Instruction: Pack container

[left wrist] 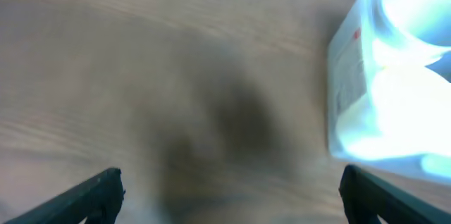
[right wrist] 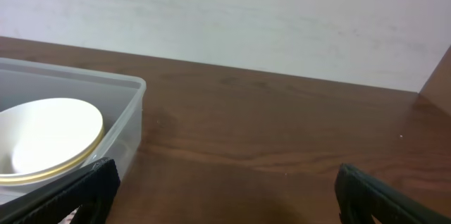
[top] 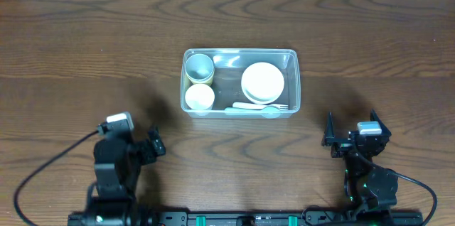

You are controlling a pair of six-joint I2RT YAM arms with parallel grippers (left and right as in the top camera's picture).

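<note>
Left gripper (left wrist: 229, 180) fingers spread wide, nothing held, over the wood table (top: 85, 41). The container (left wrist: 347, 76) is ahead and to its right, apart. Right gripper (right wrist: 224, 173) is also wide open and empty, with the container ahead-left, not touching. In the tub: white bowl (top: 262, 82), yellowish cup (top: 200, 68), small white cup (top: 200, 97), pale utensils (top: 256, 109).

Container (top: 240, 51) sat at the middle of the desk (top: 85, 41), with one hand off to each side.
Inside it, a cup (top: 200, 68) stood at the far left, a small bowl (top: 200, 97) just nearer, a larger bowl (top: 262, 82) to their right, and cutlery (top: 259, 109) along the near wall. The left hand (left wrist: 229, 182) lay near and left of the container, the right hand (right wrist: 225, 175) near and right, both well apart from it.
</note>
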